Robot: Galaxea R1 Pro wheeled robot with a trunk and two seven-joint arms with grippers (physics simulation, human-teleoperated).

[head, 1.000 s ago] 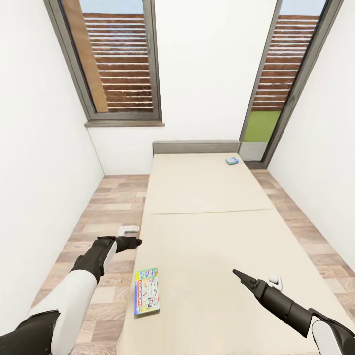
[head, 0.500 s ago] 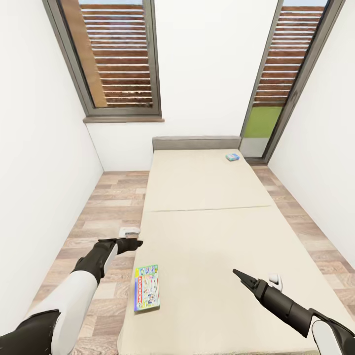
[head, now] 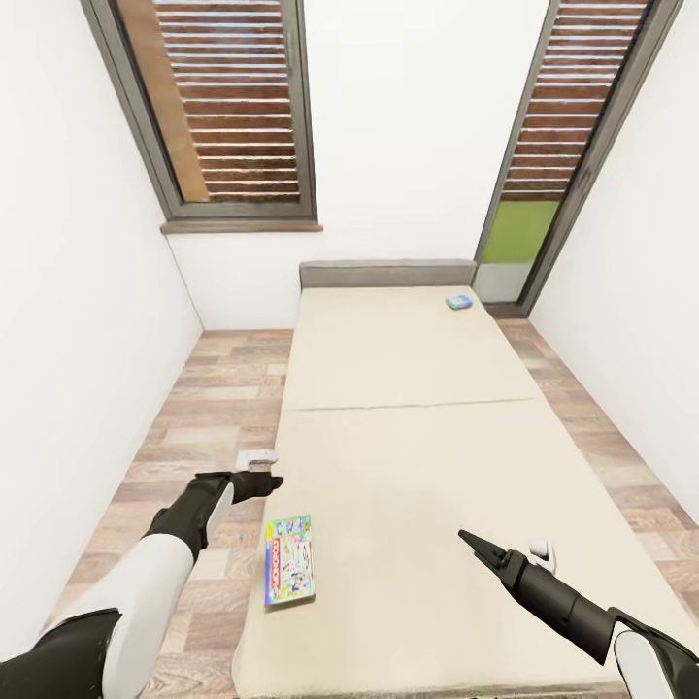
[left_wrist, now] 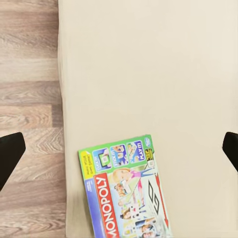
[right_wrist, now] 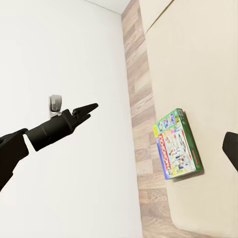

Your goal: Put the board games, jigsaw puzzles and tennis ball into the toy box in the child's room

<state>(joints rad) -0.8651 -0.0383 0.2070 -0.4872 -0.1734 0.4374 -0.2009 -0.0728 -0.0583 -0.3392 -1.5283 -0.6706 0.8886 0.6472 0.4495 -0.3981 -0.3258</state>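
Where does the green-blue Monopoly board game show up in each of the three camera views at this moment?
Head view: green-blue Monopoly box lies lower left of centre, at the bed's near left edge.
Left wrist view: box at bottom centre, cut off by the frame edge.
Right wrist view: box right of centre, past the left gripper.
Shared landmark: the mattress edge meeting the wood plank floor just beside the box.

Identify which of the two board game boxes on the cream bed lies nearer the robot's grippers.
The larger green-blue Monopoly box, at the bed's near left edge between the left gripper and right gripper. The small blue box lies far off by the headboard.
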